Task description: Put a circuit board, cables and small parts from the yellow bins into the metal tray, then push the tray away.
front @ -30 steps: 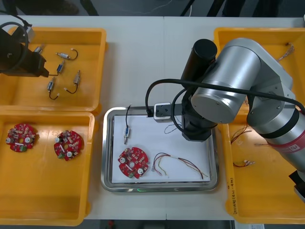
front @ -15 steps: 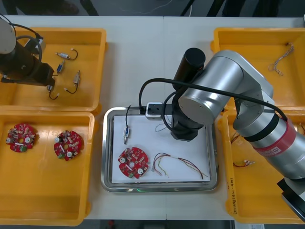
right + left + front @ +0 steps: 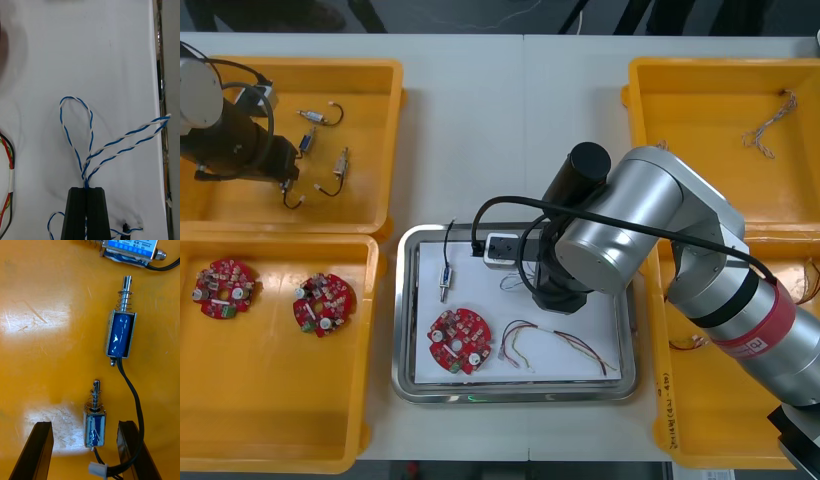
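Blue and white cable point(image 3: 91, 127): we are seeing it pinched in the right jaws, with its loops spreading over the tray's white floor.
Right jaws: clenching on that cable, the fingers point(image 3: 77, 213) almost together. The right arm is reaching down over the tray's middle.
Metal tray point(image 3: 405, 320): sitting mid-desk between the yellow bins, white inside.
Tray contents: we are counting one circuit board point(image 3: 459, 341) at the near left and a red and yellow cable point(image 3: 555, 342) just beside it. A small metal part point(image 3: 445, 281) with a black lead is lying at the far left.
Left jaws: standing released in the far-left bin point(image 3: 370, 70), the black fingers point(image 3: 37, 450) well apart. They are straddling a blue-bodied part point(image 3: 95, 425) that is lying on the bin floor.
Neighbouring part point(image 3: 120, 333): lying just beyond it, its black lead curving past one finger.
Near-left bin point(image 3: 280, 455): holding two spare boards point(image 3: 224, 288).
Far-right bin point(image 3: 650, 75): holding a loose cable bundle point(image 3: 765, 125).
Desk point(image 3: 500, 120): light in colour, carrying everything above.
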Action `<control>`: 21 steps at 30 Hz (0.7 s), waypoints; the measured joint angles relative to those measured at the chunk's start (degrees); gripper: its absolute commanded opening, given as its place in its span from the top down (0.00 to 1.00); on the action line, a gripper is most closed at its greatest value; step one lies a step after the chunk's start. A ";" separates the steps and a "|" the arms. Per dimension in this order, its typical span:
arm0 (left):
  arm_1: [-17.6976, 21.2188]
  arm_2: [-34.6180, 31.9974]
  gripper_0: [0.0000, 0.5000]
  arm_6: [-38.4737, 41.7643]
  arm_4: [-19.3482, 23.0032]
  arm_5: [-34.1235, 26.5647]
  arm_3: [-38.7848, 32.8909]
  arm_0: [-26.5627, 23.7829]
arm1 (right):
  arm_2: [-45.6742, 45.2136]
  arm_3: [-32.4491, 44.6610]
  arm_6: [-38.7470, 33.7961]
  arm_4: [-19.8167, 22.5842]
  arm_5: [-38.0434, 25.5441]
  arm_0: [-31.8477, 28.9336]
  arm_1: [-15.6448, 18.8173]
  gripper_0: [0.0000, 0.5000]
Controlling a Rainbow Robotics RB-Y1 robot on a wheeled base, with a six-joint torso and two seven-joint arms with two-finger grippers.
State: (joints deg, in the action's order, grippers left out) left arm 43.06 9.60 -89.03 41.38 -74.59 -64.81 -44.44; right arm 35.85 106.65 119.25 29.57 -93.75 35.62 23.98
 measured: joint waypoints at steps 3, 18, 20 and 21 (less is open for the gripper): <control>0.00 0.39 0.00 0.00 0.12 0.75 0.29 0.00 | 0.53 0.00 -0.07 -0.50 0.64 -0.11 0.05 1.00; 0.00 2.92 0.00 -0.02 1.24 3.96 2.98 0.00 | 1.30 0.00 -1.94 -1.20 0.87 -0.12 0.05 0.00; 0.00 2.92 0.00 -0.02 1.35 3.97 3.01 0.00 | 1.30 0.00 -2.09 -1.30 0.87 -0.12 0.05 0.00; 0.00 2.92 0.00 -0.03 1.43 3.98 3.02 0.00 | 1.30 0.00 -2.33 -1.32 0.86 -0.12 0.05 0.00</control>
State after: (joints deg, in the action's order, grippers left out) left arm 43.06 12.52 -89.06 42.81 -70.62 -61.79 -44.44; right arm 37.15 106.65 116.92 28.26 -92.89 35.50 24.03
